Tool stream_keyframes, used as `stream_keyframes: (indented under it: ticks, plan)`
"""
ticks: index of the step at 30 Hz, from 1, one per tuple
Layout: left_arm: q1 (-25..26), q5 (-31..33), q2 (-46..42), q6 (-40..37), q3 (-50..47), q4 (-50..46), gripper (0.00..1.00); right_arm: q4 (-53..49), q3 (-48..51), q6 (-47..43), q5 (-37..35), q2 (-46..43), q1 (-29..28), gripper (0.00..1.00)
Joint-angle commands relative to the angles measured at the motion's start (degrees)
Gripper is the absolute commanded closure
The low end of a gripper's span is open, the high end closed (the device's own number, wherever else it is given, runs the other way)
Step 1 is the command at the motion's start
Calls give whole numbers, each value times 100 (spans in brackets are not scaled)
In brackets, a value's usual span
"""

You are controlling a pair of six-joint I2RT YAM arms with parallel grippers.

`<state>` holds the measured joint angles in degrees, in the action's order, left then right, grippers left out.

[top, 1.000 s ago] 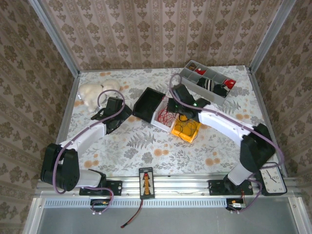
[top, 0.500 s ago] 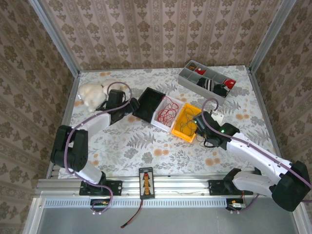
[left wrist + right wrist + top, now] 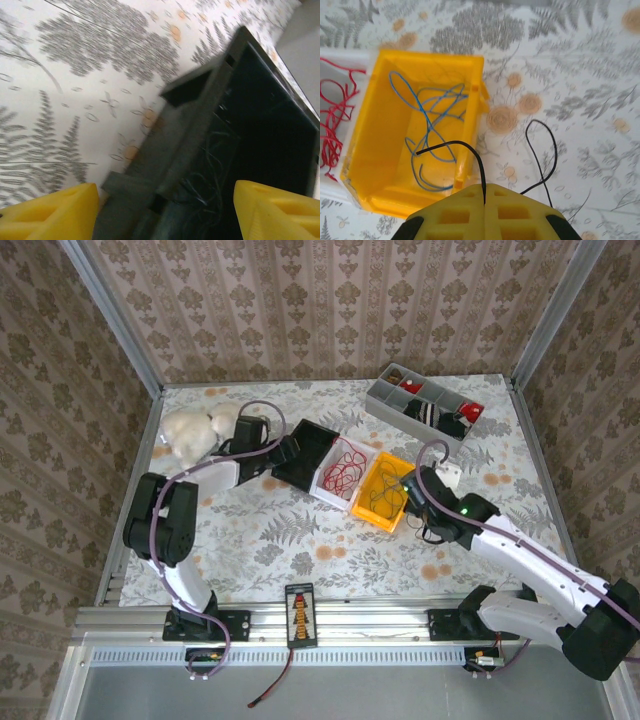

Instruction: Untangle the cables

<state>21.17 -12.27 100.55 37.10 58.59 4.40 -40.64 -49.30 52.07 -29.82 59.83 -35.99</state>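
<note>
Left pincer (image 3: 289, 448) now at black bin (image 3: 312, 454) rim; right pincer (image 3: 484, 198) keeps black cable (image 3: 544, 131)

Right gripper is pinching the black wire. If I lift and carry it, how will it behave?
The black wire is thin and stands in open arcs from the shut right gripper, so it's probably light and springy, not limp. One end reaches over the yellow bin; it may snag the blue wires when lifted.
</note>
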Motion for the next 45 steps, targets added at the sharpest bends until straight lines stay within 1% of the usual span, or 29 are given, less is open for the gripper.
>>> stream_keyframes:
  ticks: [1, 3, 4, 5, 6, 7, 10, 11, 15, 17, 20, 22, 23, 27, 28, 30, 32, 35, 37, 38, 40, 43, 45]
  plan:
    - [230, -511, -17, -218, -22, 153, 29, -430, -579, -533, -1085, -249, -40, 100]
    - [362, -639, -69, -247, -80, 99, 30, -496, -791, -777, -1592, -320, -40, 99]
    - [411, -703, -94, -243, -107, 68, 30, -413, -863, -955, -1699, -339, -32, 99]
    - [463, -784, -127, -230, -148, 53, 30, -197, -920, -1267, -1693, -349, -21, 99]
    - [467, -857, -161, -225, -199, 46, 30, 88, -968, -1618, -1587, -350, -22, 98]
    - [590, -891, -205, -221, -247, 8, 30, 314, -1015, -1885, -1398, -326, -18, 98]
    - [738, -982, -392, -230, -419, -134, 30, 948, -1241, -2644, -249, -64, -1, 97]
    - [769, -1027, -465, -230, -489, -186, 30, 1171, -1364, -2807, 293, 79, 4, 97]
    - [852, -1442, -763, -287, -760, -313, 31, 1687, -1778, -2868, 2163, 849, 4, 96]
    - [878, -1644, -914, -316, -908, -344, 32, 1896, -1958, -2706, 2751, 1234, 4, 96]
    - [907, -1803, -1210, -332, -1151, -349, 34, 2128, -2179, -2592, 3269, 1767, -14, 96]
    - [904, -1550, -1474, -184, -1363, -295, 34, 2253, -2342, -2573, 3534, 2172, -22, 95]
    - [898, -1201, -1701, -59, -1505, -287, 34, 2303, -2438, -2549, 3645, 2363, -22, 95]
    - [890, 1058, -2838, 851, -2118, -543, 29, 2457, -2740, -2501, 3898, 3052, -40, 95]
    - [889, 1499, -3091, 1057, -2227, -638, 28, 2426, -2803, -2492, 3905, 3202, -40, 94]
    - [881, 2218, -3503, 1332, -2350, -843, 27, 2344, -2904, -2458, 3798, 3495, -53, 95]
    - [858, 2679, -3727, 1463, -2290, -1167, 27, 2361, -2919, -2411, 3663, 3733, -49, 95]
    - [815, 3099, -3743, 1526, -2095, -1646, 27, 2406, -2903, -2348, 3360, 3999, -44, 95]
    - [746, 3123, -3663, 1518, -1995, -1812, 27, 2436, -2917, -2307, 3130, 4143, -49, 93]
    - [702, 3063, -3604, 1477, -1959, -1838, 27, 2445, -2919, -2280, 3020, 4203, -49, 90]
    - [664, 3001, -3485, 1459, -1900, -1897, 27, 2485, -2945, -2277, 2925, 4277, -49, 79]
    - [599, 2815, -3314, 1432, -1847, -1860, 27, 2456, -2993, -2248, 2587, 4245, -49, 56]
    - [562, 2756, -3199, 1429, -1799, -1873, 27, 2434, -2973, -2284, 2325, 4100, -40, 48]
